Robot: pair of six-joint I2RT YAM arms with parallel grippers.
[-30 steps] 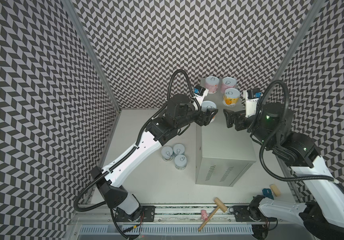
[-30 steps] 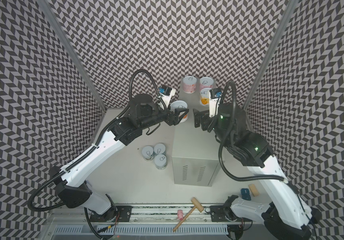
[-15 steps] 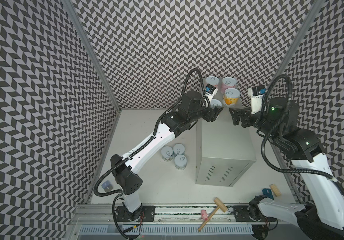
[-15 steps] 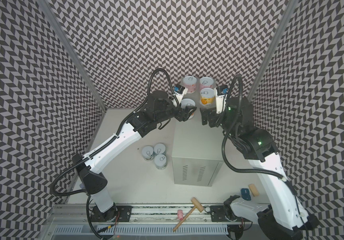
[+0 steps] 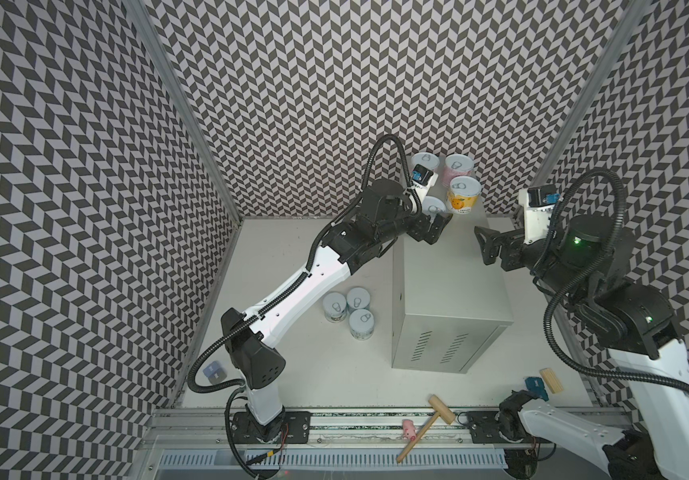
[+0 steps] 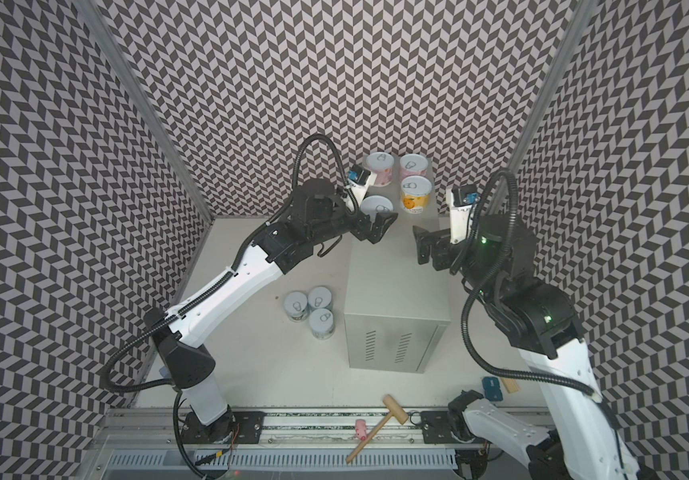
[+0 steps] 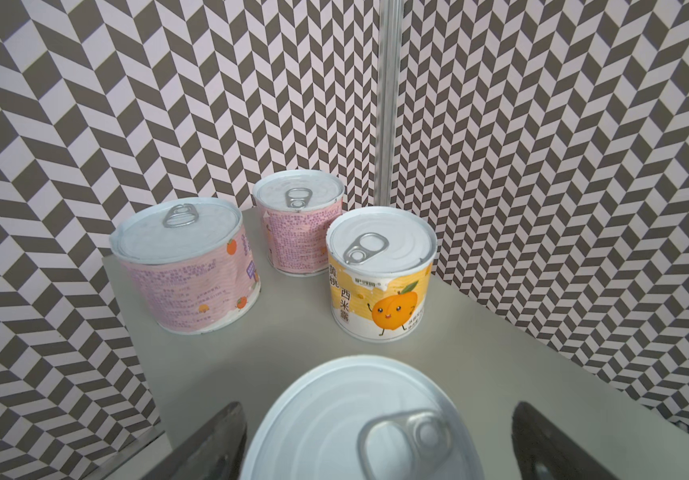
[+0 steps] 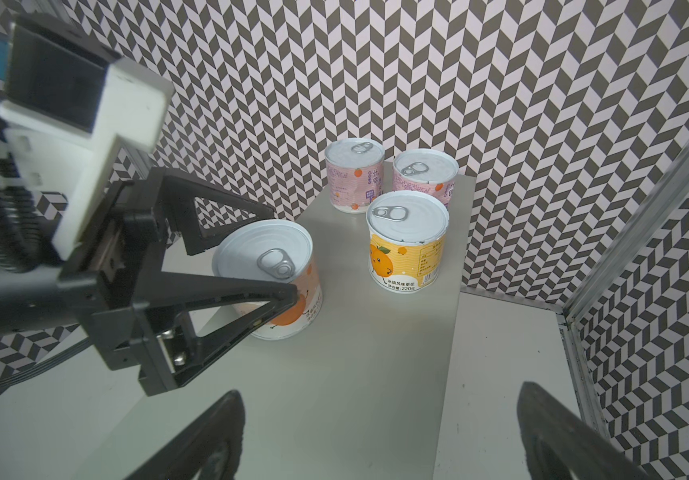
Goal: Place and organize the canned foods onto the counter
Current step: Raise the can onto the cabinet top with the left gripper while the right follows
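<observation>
The yellow can point(image 7: 380, 291) reads "西米露" down its label, with "冰镇风味更佳" and "220克" at the label's foot.

White-shelled arms point(image 5: 293, 291) with black joints point(image 5: 257, 365), ribbed black cables point(image 5: 380, 153), green lights point(image 5: 577, 240), black triangular jaws

— What sits where?
— On the desk's point(image 5: 451, 270) far end stand four cans point(image 5: 457, 174): two behind, two before them. On the floor point(image 5: 334, 374), left of the desk, three cans point(image 5: 358, 299) huddle together.
</observation>
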